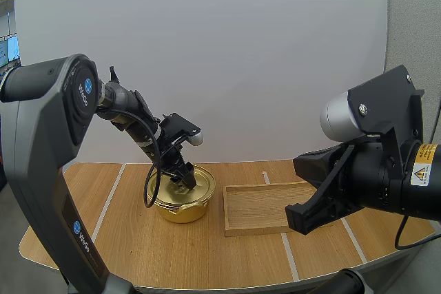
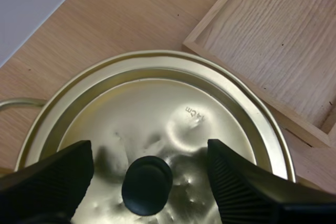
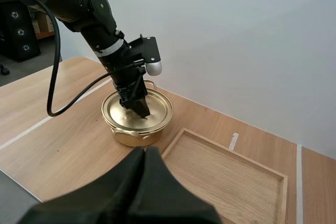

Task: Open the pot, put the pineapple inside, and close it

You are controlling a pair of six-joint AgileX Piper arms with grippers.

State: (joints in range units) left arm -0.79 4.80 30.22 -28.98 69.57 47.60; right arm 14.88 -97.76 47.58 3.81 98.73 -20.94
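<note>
While the left gripper [image 2: 149, 153] is hovering released over the pot [image 1: 180, 206], its fingers [image 2: 50, 182] are standing apart on either side of the lid's [image 2: 157, 103] black knob [image 2: 147, 184], not touching it. The lid is sitting closed directly beneath. The right gripper [image 3: 146, 156], clenched on nothing, is hanging well apart, the tray [image 1: 265, 210] lying between it and the pot.

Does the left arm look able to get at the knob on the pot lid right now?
Probably yes. The left arm has its jaws open on either side of the black knob, low over the gold lid, with nothing between them and it. The wooden tray lies clear to one side.
</note>
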